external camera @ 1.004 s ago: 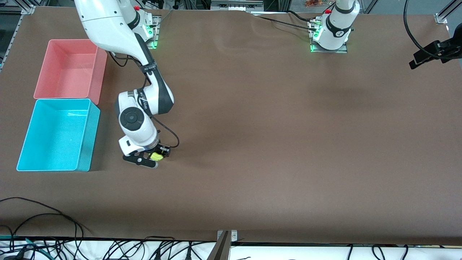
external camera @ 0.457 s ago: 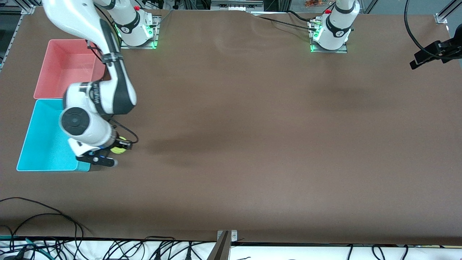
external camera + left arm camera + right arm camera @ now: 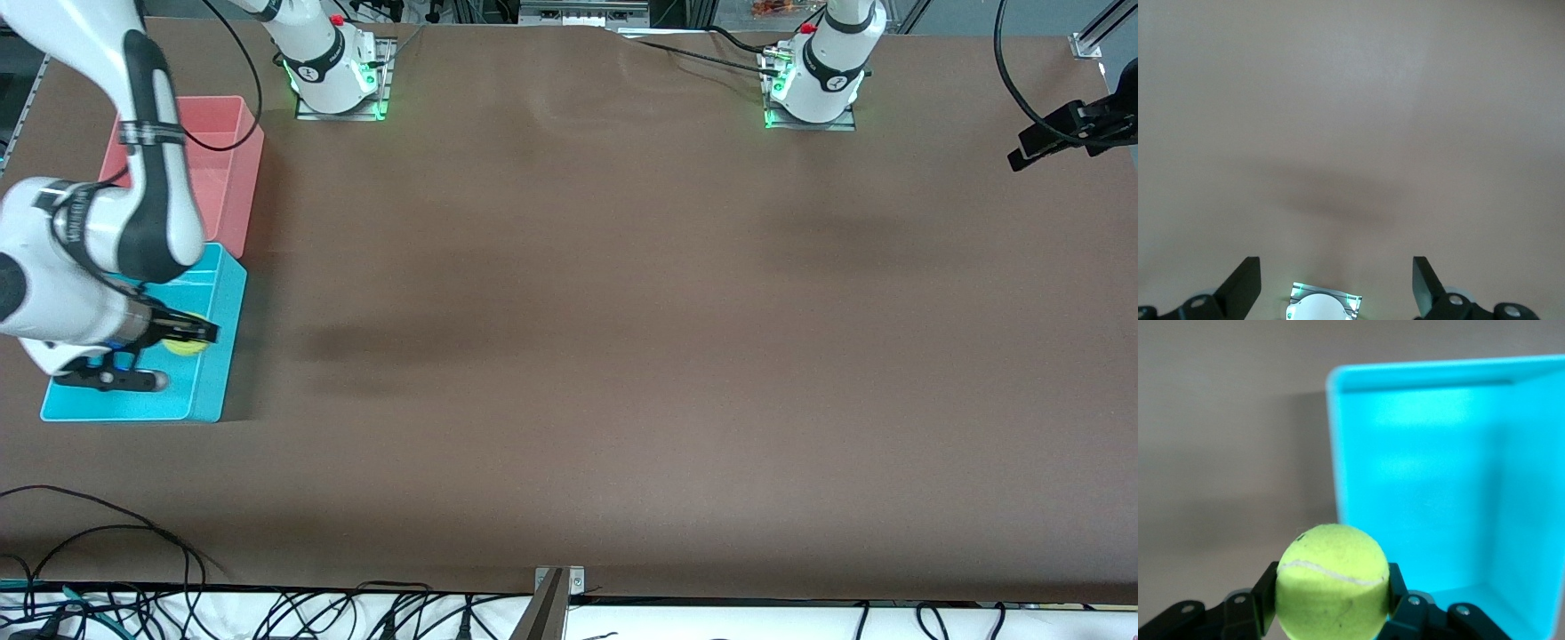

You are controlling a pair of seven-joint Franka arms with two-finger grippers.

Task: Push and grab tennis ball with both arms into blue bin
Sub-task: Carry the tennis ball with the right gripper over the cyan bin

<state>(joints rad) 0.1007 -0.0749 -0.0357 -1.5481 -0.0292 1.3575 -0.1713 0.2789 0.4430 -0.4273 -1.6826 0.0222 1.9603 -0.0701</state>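
Note:
My right gripper point(image 3: 185, 342) is shut on the yellow-green tennis ball point(image 3: 188, 347) and holds it up over the blue bin point(image 3: 216, 373), above the bin's edge toward the table's middle. In the right wrist view the ball point(image 3: 1332, 580) sits squeezed between both fingers of the gripper point(image 3: 1332, 595), with the bin point(image 3: 1425, 473) below it and nothing inside. My left gripper point(image 3: 1335, 288) is open and holds nothing, high above its own green-lit base point(image 3: 1323, 303). In the front view both arms' bases show.
A pink bin point(image 3: 227, 169) stands against the blue bin, farther from the front camera. A black clamp point(image 3: 1067, 129) juts in at the left arm's end. Cables point(image 3: 89, 533) lie along the table's front edge.
My right arm has carried the ball from above the table beside the blue bin toward the right arm's end, and now it is over the bin. The left arm has not moved.

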